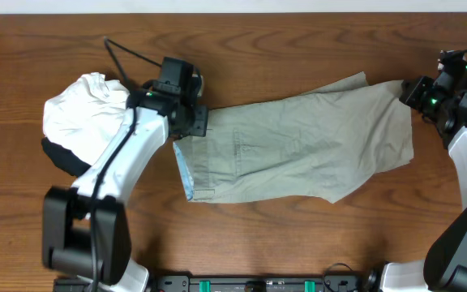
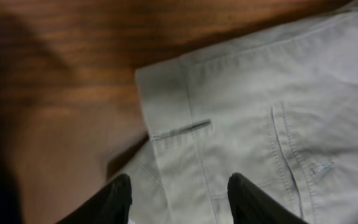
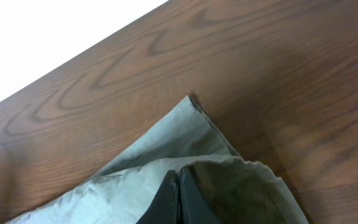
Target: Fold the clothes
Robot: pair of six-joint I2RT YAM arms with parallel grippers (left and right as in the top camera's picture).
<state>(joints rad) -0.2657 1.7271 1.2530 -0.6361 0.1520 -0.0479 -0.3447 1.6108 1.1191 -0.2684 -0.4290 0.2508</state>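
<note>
Khaki trousers [image 1: 298, 146] lie across the middle of a dark wood table [image 1: 298, 49], running left to right, w/ the far-right corner held up. The waistband [image 2: 166, 106] is at the left end and the leg ends are at the right. A strip of pale lining shows along the left edge of the waist. The far edge slants up toward the far right, and the leg hems end in an uneven line w/ one corner poking out far right.

L gripper [image 1: 193, 122], black on a white arm, sits over the far-left corner of the waistband. In the L wrist view its fingers [image 2: 117, 199] stand apart, roughly half spread, w/ trouser cloth showing in the gap. They grip nothing. That view also shows a belt loop [image 2: 182, 129] on the waistband and a stitched pocket [image 2: 316, 155] to the right of it.

R gripper [image 1: 408, 91] is at the far-right corner of the legs. In the R wrist view its fingers are pressed tight together w/ no gap, and a rumpled fold of khaki is gathered around the tips. It appears to pinch the hem there. A pointed corner of cloth lies flat on the wood just beyond.

Left of the trousers, partly under the L arm, is a bunched white garment [image 1: 83, 109]. A black garment [image 1: 59, 158] peeks out along its near-left edge. Both lie just beside the waist end. Can't tell if they touch it, as the arm hides that spot.
</note>
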